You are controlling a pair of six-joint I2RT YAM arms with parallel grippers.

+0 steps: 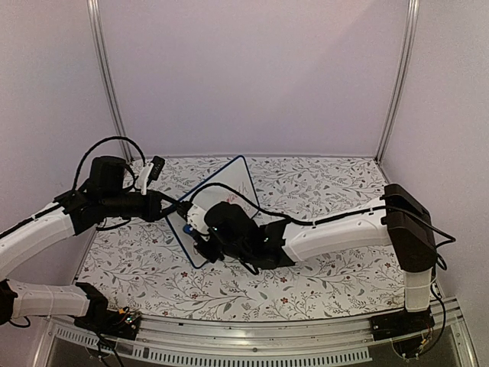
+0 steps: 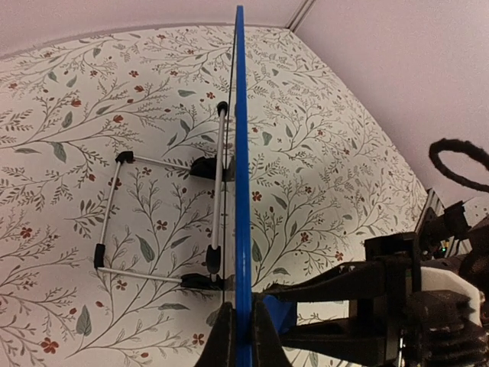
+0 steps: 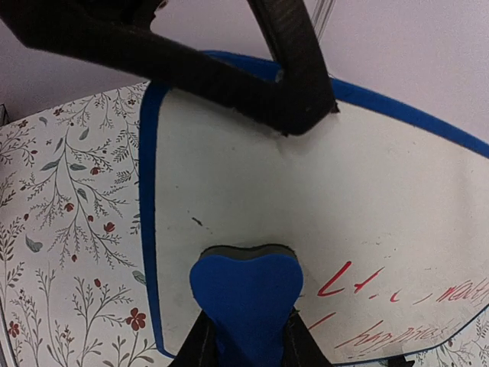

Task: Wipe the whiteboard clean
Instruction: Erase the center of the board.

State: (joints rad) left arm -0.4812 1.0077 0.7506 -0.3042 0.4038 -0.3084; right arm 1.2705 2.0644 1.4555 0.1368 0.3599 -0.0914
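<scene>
I have the board (image 1: pixel 235 183) off the table (image 1: pixel 328 267) and tilted up on edge near the middle of the workspace. The left gripper (image 2: pixel 242 342) is clamped on its blue rim, and in the left wrist view both fingers pinch that rim from either side. The wire stand (image 2: pixel 218 191) with its black feet hangs folded out from the back face. The right gripper (image 3: pixel 246 345) is closed on the eraser (image 3: pixel 244 294) and holds its pad against the writing face, low down and near the left edge as the right wrist camera sees it. As for progress, I'd call it partly done. The upper and left stretches of the face look clean apart from one small dark speck, though I can't say whether they ever carried ink. Red writing (image 3: pixel 405 302) is left along the lower right — a few strokes just beside the eraser and a fainter line beneath, running toward the far corner. That patch is what I have to clear, so my next pass should sweep the eraser sideways across it, pressing firmly enough to lift the ink. My one worry is the board twisting in the left grip under that pressure, since it is held by a single edge.
</scene>
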